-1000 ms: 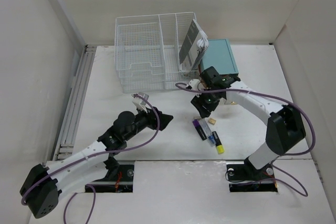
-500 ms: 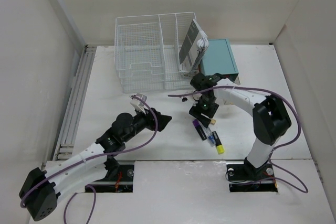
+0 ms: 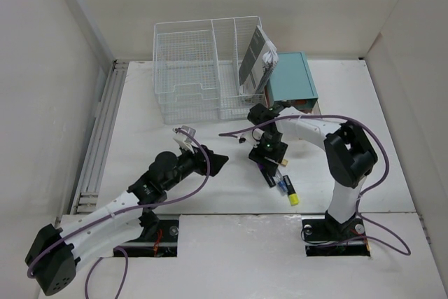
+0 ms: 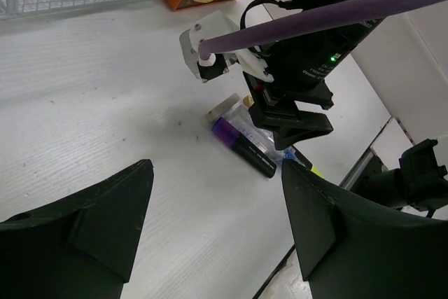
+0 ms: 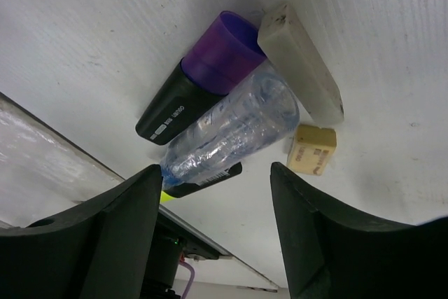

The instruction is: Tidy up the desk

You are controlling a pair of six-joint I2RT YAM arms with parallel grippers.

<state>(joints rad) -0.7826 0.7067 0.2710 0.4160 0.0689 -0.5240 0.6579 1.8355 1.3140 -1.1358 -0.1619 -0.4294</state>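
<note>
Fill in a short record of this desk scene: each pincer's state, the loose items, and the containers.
Left pincer: open, empty, over the desk
Right pincer: open, empty, directly over the loose items
Loose items: purple-capped black marker, clear plastic tube lying beside it, beige eraser, small tan block, yellow-tipped highlighter
Containers: white wire-mesh organizer holding papers; teal drawer box beside it
</note>
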